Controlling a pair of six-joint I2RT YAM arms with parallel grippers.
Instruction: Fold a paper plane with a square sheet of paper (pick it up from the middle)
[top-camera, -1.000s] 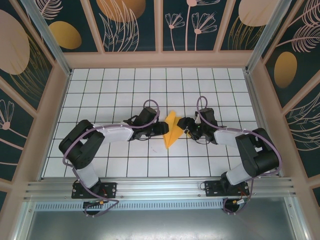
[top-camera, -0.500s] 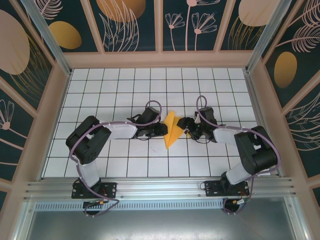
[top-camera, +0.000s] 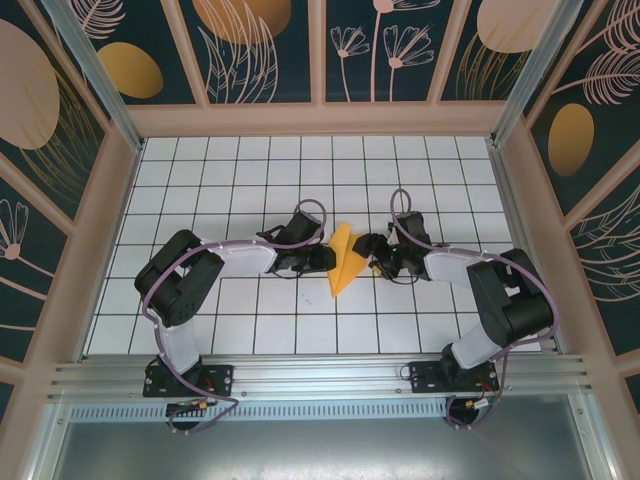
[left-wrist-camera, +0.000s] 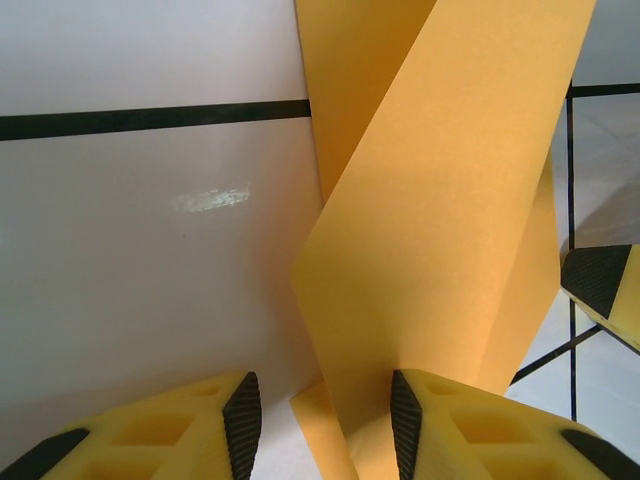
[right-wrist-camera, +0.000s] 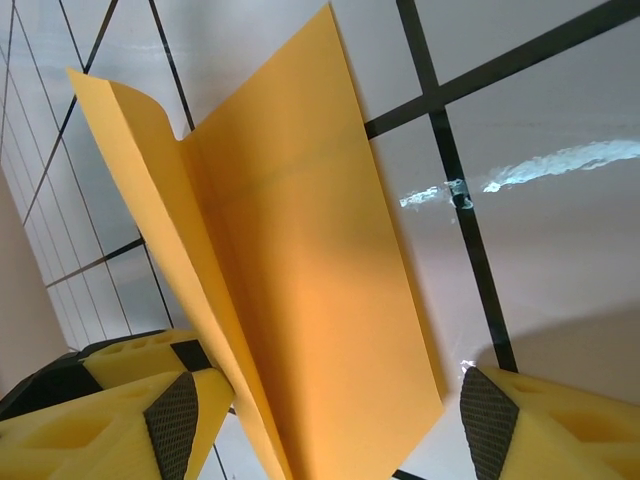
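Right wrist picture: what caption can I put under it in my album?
Open right gripper straddling the folded orange paper on a white grid table.

A partly folded, pointed orange-yellow paper plane (top-camera: 344, 260) lies near the middle of the white, black-gridded surface (top-camera: 200, 180), narrowing toward the near edge. The black left end effector (top-camera: 322, 260) is at its left side and the black right end effector (top-camera: 372, 250) at its right, with both arms low and reaching inward.
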